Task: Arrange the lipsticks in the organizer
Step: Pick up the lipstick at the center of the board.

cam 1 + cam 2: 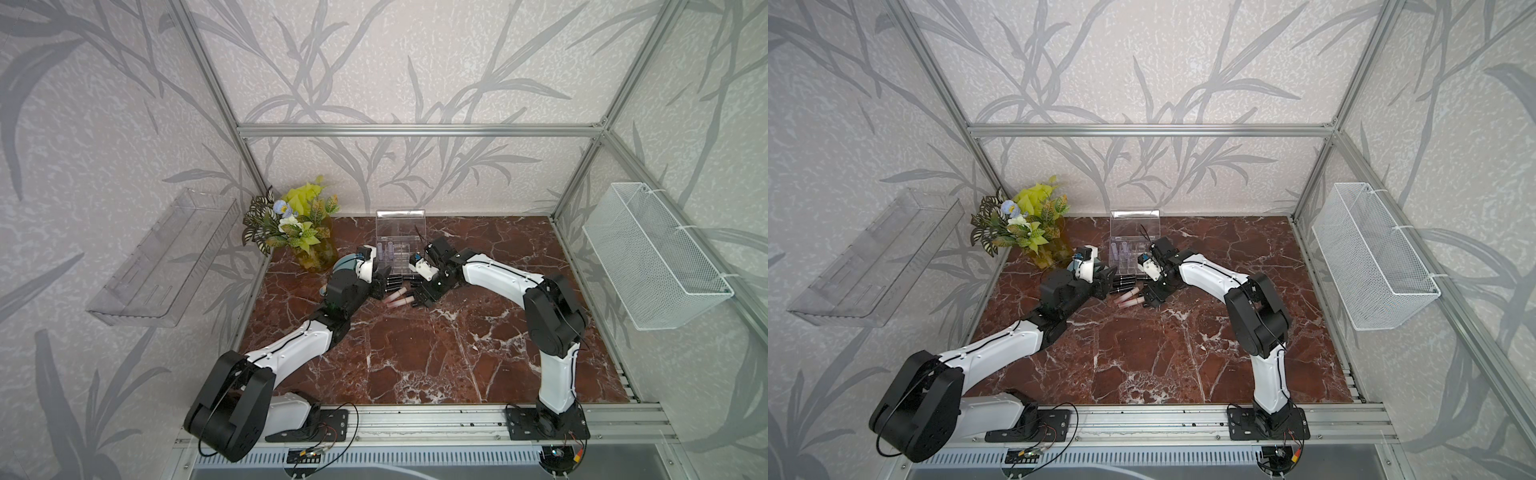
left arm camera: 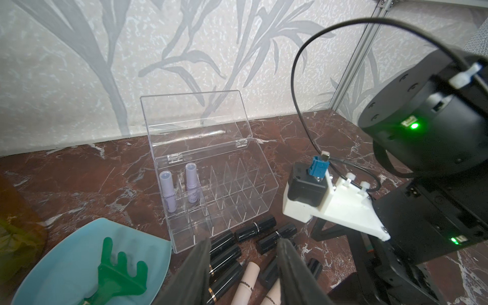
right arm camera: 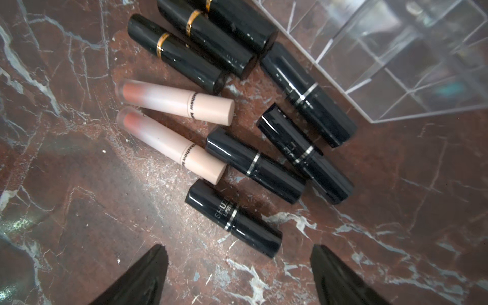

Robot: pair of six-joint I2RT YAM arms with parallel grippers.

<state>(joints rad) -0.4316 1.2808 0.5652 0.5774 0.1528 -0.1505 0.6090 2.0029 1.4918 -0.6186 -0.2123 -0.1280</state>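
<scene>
Two lavender lipsticks [image 2: 169, 192] are stood upright in compartments at one end of the organizer [image 2: 264, 190], its lid [image 2: 195, 116] raised. Black lipsticks [image 3: 282, 163] and two pink lipsticks [image 3: 179, 101] are laid flat on the marble table [image 3: 79, 211] just beside it. The left gripper [image 2: 244, 241] and right gripper [image 3: 237, 248] are held parted, empty, above them.

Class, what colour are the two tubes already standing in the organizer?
The tubes are pale lavender, clearest in the left wrist view.
</scene>
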